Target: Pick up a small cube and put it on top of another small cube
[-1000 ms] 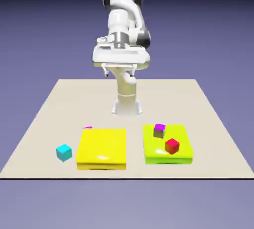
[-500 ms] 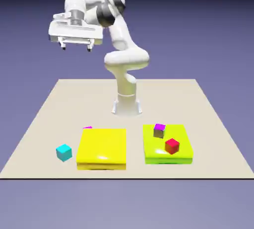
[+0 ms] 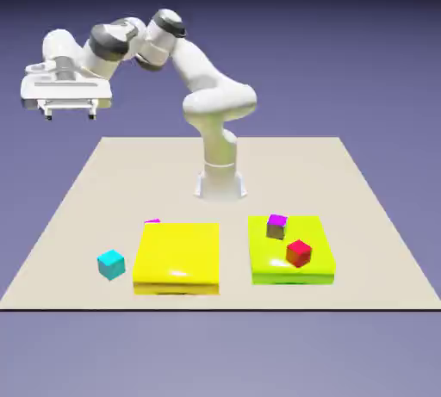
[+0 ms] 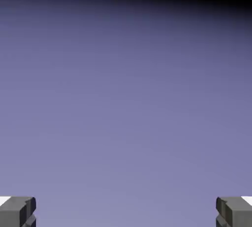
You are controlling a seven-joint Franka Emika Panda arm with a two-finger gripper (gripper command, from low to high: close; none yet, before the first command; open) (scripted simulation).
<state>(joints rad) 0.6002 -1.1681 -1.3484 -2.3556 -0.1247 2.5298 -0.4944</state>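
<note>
Change since earlier: over the last second the arm has been swung from above its own base out to the exterior view's left; the gripper (image 3: 69, 116) is now carried high, beyond the bench's (image 3: 362, 206) left edge. None of the cubes or slabs has been shifted.
Gripper state: the jaws are spread wide and nothing is held; in the hand view the two grey fingertips (image 4: 18, 211) sit at the bottom corners with only backdrop between them.
Small cube: the cyan small cube (image 3: 110, 263) rests on the bench near its front-left corner, just beside the left yellow slab (image 3: 177, 256) but apart from it.
Deciding relation: the small cube lies well below the gripper and toward the exterior view's right and front; a long descent is judged necessary. The cube has no long axis, so any square approach should serve.
Other cubes: a red cube (image 3: 298, 252) and a grey cube with a magenta top (image 3: 276, 226) stand on the right slab (image 3: 319, 270); a magenta sliver (image 3: 152, 221) shows behind the left slab.
Writing: no brand, label or lettering can be seen.
</note>
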